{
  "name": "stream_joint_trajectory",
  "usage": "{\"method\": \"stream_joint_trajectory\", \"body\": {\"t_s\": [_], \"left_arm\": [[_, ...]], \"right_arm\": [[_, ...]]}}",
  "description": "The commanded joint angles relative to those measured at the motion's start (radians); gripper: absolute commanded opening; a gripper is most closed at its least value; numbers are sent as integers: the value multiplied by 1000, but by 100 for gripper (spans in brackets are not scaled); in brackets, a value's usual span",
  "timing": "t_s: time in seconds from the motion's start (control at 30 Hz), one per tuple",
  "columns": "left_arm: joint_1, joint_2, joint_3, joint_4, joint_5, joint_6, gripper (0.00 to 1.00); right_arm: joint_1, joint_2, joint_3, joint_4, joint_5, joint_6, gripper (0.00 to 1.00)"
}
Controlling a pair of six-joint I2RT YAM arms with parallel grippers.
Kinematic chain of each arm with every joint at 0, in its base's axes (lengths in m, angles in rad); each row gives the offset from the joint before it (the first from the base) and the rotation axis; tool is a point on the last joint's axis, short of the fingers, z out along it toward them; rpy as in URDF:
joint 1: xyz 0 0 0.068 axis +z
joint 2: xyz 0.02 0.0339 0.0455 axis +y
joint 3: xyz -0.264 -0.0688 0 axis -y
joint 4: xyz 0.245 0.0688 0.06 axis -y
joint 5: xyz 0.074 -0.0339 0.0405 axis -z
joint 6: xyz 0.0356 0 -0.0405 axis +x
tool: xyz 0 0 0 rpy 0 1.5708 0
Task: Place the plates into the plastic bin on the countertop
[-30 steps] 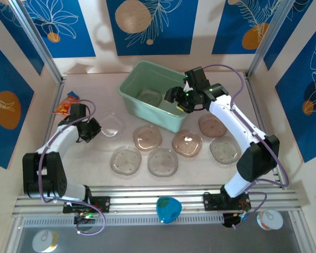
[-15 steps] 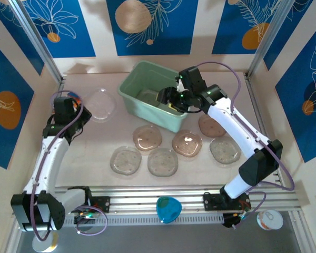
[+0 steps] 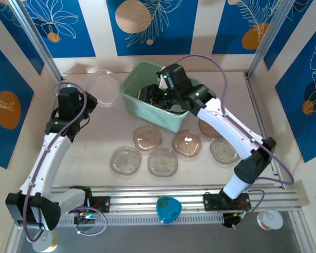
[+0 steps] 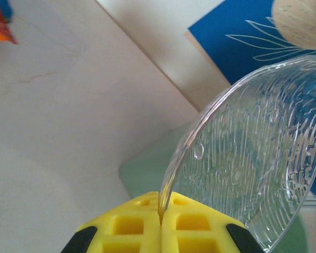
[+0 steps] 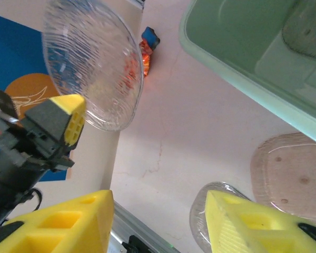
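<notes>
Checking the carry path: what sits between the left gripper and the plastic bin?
The top view shows the clear plate, pinched at its edge by the left gripper, filling that stretch toward the plastic bin.

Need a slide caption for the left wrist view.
Left claw pinches the rim of a clear ribbed plate, held on edge above the countertop, mint-green bin beyond.

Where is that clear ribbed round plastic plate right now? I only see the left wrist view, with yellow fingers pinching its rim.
Observer: From above, the left gripper holds the clear ribbed round plastic plate just left of a pale mint-green rectangular plastic bin.
Visitor: Is the other arm busy?
Observer: The right gripper hangs over the bin, jaws apart, empty.
Visitor: Many plates left?
Observer: Six translucent round plates lie on the beige countertop.
</notes>
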Motion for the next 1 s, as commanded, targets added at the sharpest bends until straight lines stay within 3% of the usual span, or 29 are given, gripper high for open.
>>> {"method": "stream_joint_trajectory", "body": {"t_s": [0.0,0.3,0.77,0.97], "left_arm": [[-69,13,57,88,-99,-56,0],[-197,75,82,161,-181,-116,0],[-286,106,90,209,-220,-151,0],[-302,99,68,224,-236,-168,0]], "right_arm": [[8,35,25,41,77,55,49],[4,86,52,129,136,107,50],[-19,148,30,223,135,173,50],[-19,151,21,238,172,196,40]]}}
